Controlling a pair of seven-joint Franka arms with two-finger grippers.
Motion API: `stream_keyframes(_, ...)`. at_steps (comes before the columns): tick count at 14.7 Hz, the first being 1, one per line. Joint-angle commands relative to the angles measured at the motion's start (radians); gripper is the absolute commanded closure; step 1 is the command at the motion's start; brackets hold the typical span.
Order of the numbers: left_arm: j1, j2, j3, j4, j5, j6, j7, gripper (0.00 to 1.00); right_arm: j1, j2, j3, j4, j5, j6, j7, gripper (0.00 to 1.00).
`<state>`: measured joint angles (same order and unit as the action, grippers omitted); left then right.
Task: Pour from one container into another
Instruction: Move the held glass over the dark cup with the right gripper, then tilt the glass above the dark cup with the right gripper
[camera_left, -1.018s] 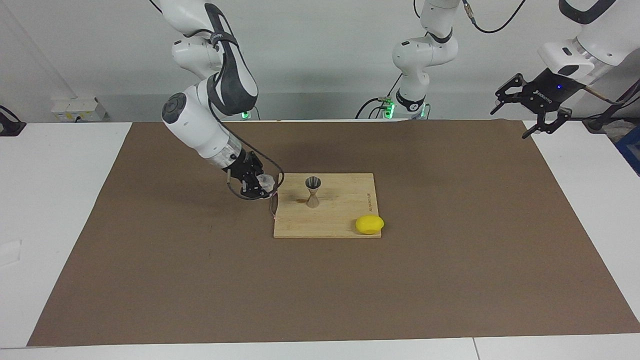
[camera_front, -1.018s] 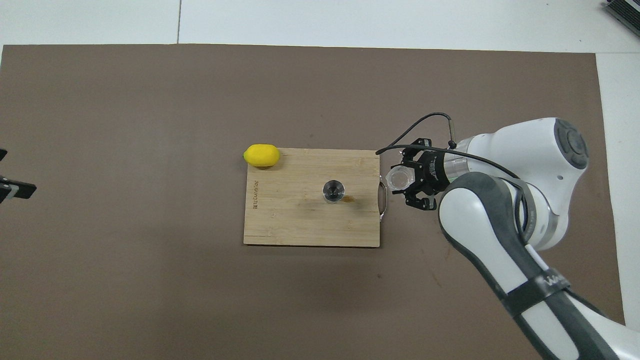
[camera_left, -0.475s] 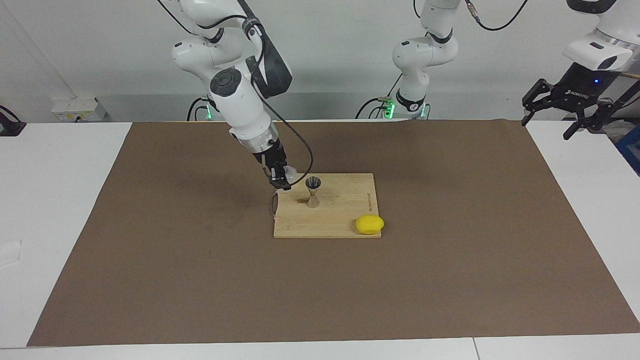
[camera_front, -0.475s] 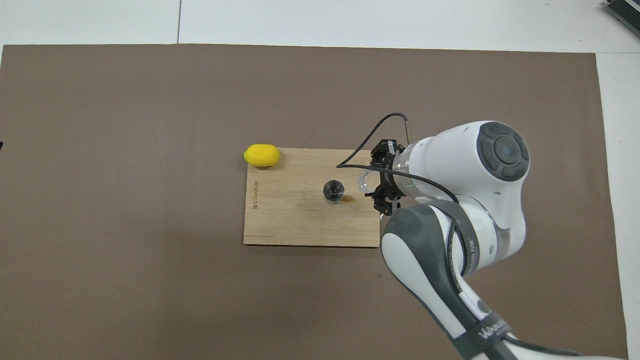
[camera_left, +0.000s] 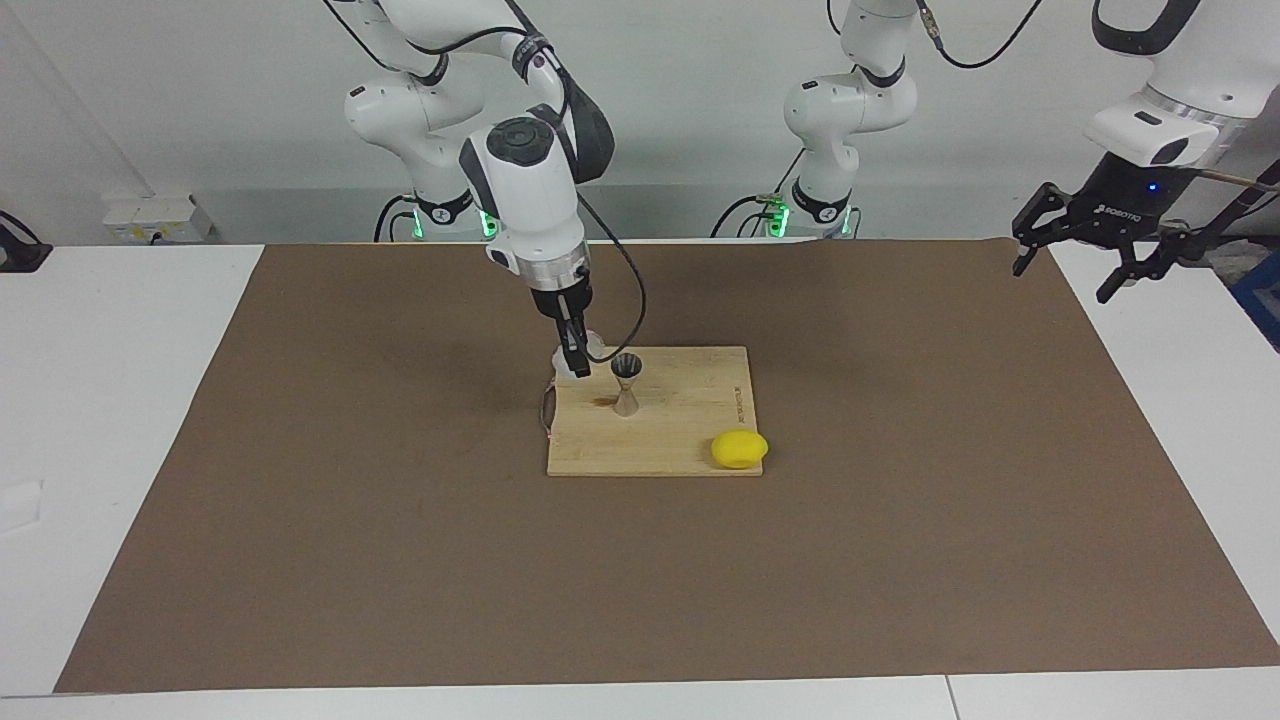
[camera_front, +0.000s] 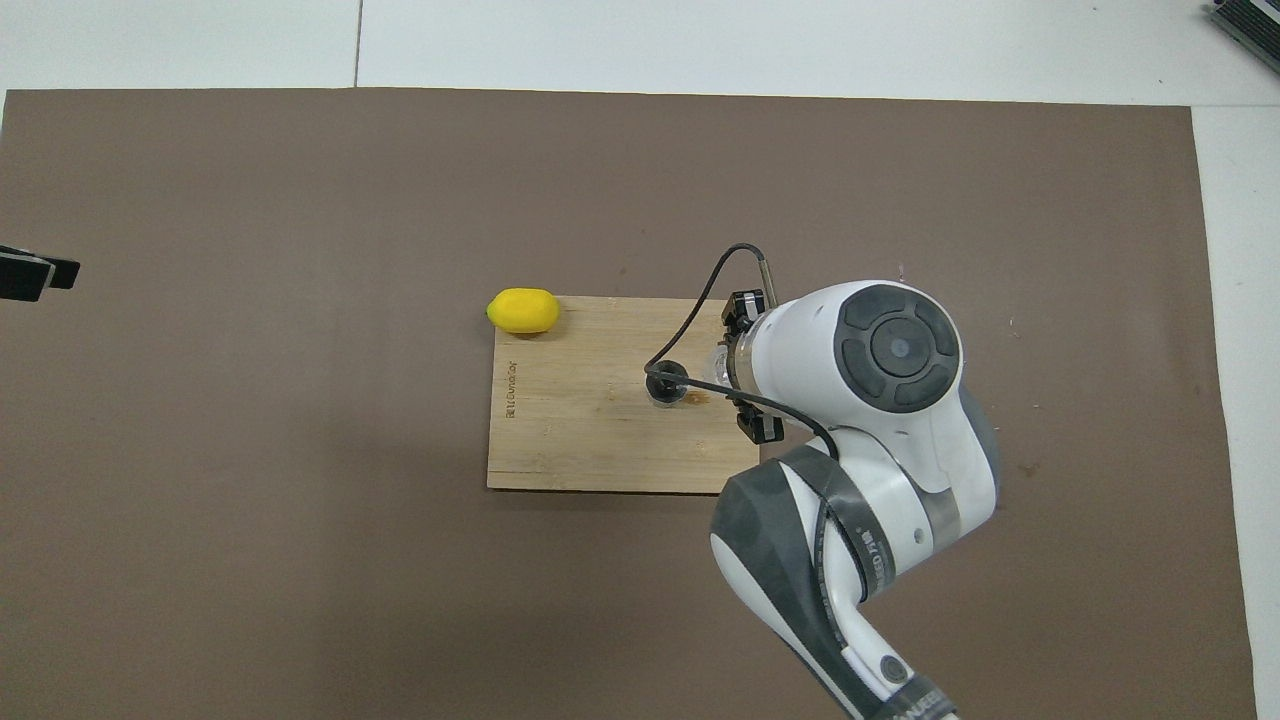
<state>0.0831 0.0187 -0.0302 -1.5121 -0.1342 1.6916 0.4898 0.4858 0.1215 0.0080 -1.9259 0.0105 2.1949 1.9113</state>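
The metal jigger stands upright on the wooden cutting board, toward the right arm's end of it; it also shows in the overhead view. My right gripper is shut on the clear glass cup and holds it over the board's edge, right beside the jigger's top rim. In the overhead view only a sliver of the glass shows, tipped toward the jigger, under the right wrist. My left gripper is open and empty, waiting in the air at the left arm's end of the table.
A yellow lemon lies at the board's corner farthest from the robots, toward the left arm's end; it also shows in the overhead view. A brown mat covers the table. A small brown stain marks the board next to the jigger.
My right arm has carried the glass from beside the board's edge to right next to the jigger, turning its wrist and tipping the glass. The left gripper has shifted a little in the air.
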Motion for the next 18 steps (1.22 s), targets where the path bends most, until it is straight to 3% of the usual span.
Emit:
stream_keyframes(1, -0.037, -0.034, 0.006, -0.039, 0.025, 0.007, -0.129, 0.00, 0.011, 0.004, 0.000, 0.008, -0.078, 0.023, 0.051, 0.92)
stream_keyframes(4, -0.113, -0.033, 0.006, -0.034, 0.045, -0.019, -0.322, 0.00, 0.046, 0.012, 0.000, 0.005, -0.148, 0.081, 0.095, 0.92)
stream_keyframes(7, -0.173, -0.029, 0.006, -0.030, 0.074, -0.036, -0.362, 0.00, 0.060, 0.020, 0.000, 0.005, -0.230, 0.111, 0.124, 0.92)
stream_keyframes(13, -0.165, -0.013, 0.013, 0.038, 0.044, -0.160, -0.362, 0.00, 0.085, -0.003, 0.000, -0.053, -0.343, 0.132, 0.124, 0.93)
stream_keyframes(18, -0.112, -0.017, 0.004, 0.043, 0.053, -0.139, -0.361, 0.00, 0.105, -0.013, 0.000, -0.068, -0.409, 0.134, 0.124, 0.94)
